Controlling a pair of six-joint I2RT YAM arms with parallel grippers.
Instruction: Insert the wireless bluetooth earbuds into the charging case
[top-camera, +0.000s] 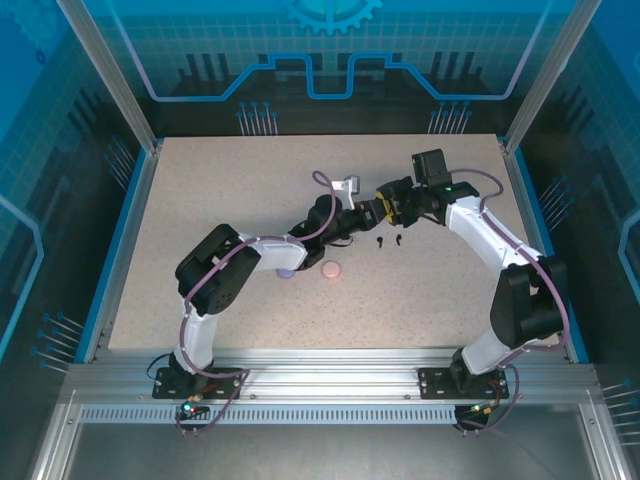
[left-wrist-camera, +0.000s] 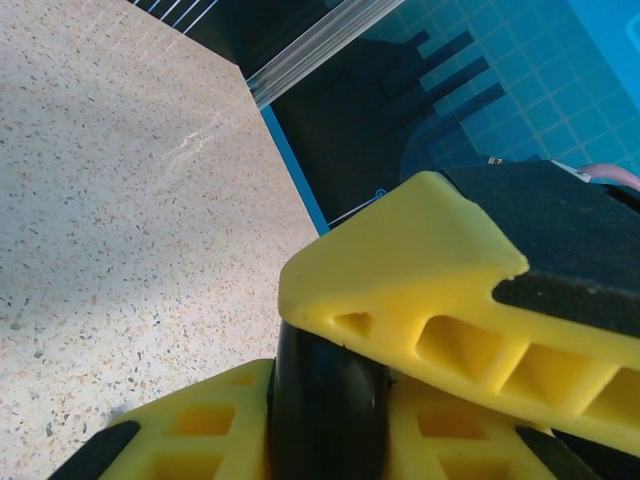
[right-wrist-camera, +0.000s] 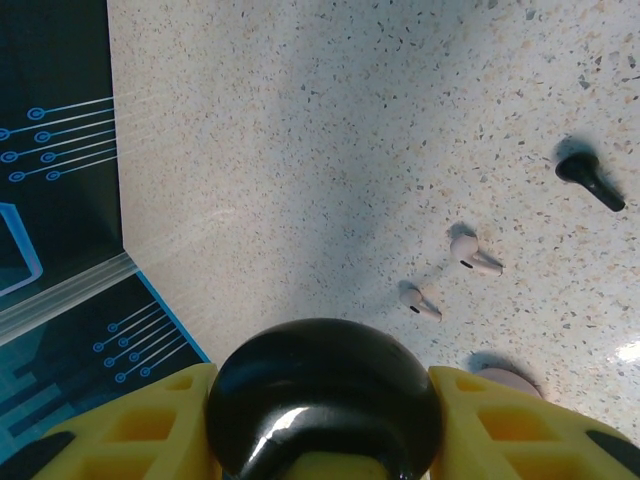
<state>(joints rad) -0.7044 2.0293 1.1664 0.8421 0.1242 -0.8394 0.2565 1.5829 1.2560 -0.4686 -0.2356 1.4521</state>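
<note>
Black case (right-wrist-camera: 325, 395), bottom centre of R wrist view, was clamped in R gripper (right-wrist-camera: 322, 415) & pinched by L gripper (left-wrist-camera: 325, 425) w/ narrow jaws, prob. for lid opening, while earbuds (right-wrist-camera: 473, 253) were seen loose mid-right.

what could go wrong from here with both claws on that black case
1. The left claw and right claw both pinch the round, glossy black case. If either one pulls or twists, it may slip out.
2. The right claw's finger lies right against the left claw, so the two could clash.
3. A dropped case might scatter the pale earbuds and the black earbud lying loose on the table.
</note>
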